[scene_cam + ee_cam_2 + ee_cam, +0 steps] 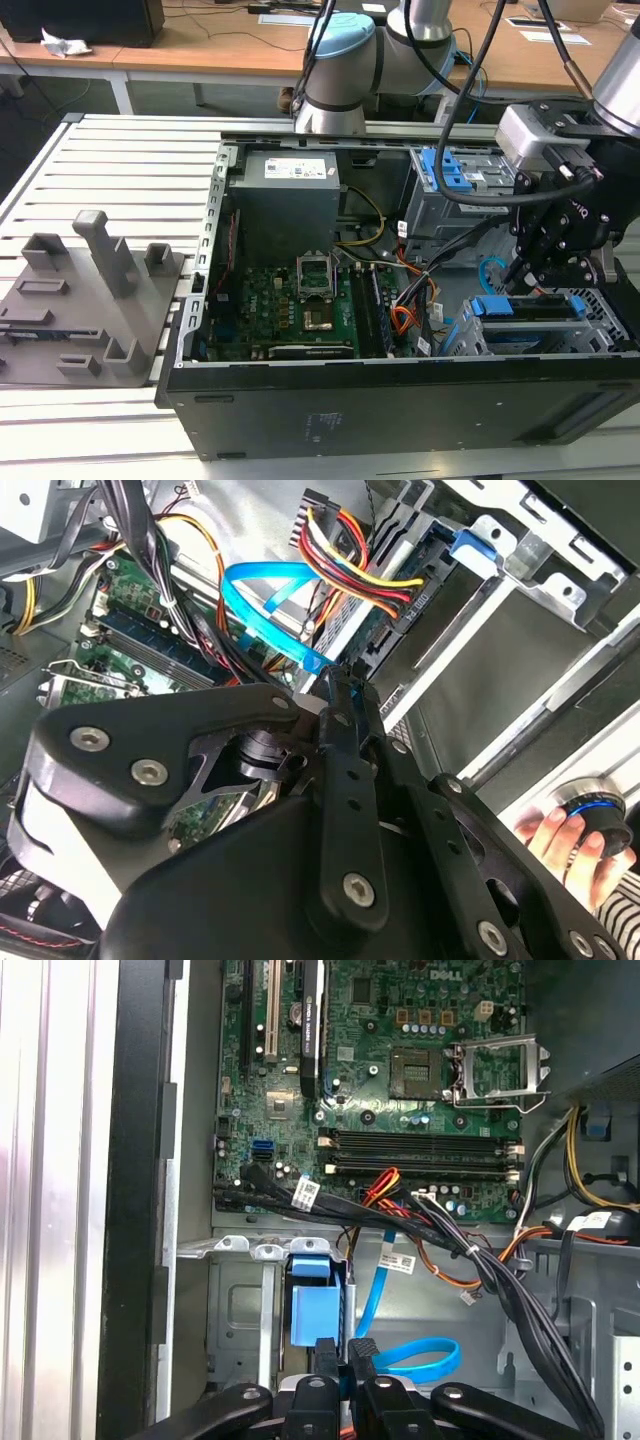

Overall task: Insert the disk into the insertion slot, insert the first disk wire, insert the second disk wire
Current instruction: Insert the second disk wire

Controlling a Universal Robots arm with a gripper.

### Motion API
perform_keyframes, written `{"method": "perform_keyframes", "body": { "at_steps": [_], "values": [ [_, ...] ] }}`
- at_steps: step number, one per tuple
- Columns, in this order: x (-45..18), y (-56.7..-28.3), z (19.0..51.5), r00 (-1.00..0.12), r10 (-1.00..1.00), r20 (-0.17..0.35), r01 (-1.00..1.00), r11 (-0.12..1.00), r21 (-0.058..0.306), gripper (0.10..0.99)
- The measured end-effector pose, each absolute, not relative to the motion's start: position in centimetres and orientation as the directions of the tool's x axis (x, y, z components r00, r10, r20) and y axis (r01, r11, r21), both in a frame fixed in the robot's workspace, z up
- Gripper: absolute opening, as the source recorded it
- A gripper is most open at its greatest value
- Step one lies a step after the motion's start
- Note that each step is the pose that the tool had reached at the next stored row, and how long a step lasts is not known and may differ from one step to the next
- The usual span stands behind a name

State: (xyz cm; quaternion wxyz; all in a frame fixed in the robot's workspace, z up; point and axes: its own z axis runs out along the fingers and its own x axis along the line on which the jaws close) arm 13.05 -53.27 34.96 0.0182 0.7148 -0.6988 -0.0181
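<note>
We see long light-brown wooden desks [200, 45] at the back, and a slatted pale aluminium worktable [110, 160] in front.

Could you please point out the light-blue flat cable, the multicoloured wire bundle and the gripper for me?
Thin, flat light-blue cable [262, 608]: second wrist view, on its curved loop.
Red, orange, yellow and black wire bundle [362, 568]: second wrist view, mid-bundle above the plug.
Black gripper [343, 1352]: first wrist view, between fingertips.

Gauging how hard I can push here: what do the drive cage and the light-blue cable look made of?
The drive cage looks like bare light grey sheet metal, matte, with punched holes and folded edges. The light-blue cable looks like flat flexible plastic with a slight sheen; it curves in a loop without kinking.
</note>
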Motion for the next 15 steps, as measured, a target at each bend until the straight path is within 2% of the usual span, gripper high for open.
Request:
{"method": "perform_keyframes", "body": {
  "at_steps": [15],
  "values": [
    [14.2,-53.7,34.5,0.023,-1.0,-0.001,-0.998,-0.023,0.051,0.165]
  ]
}}
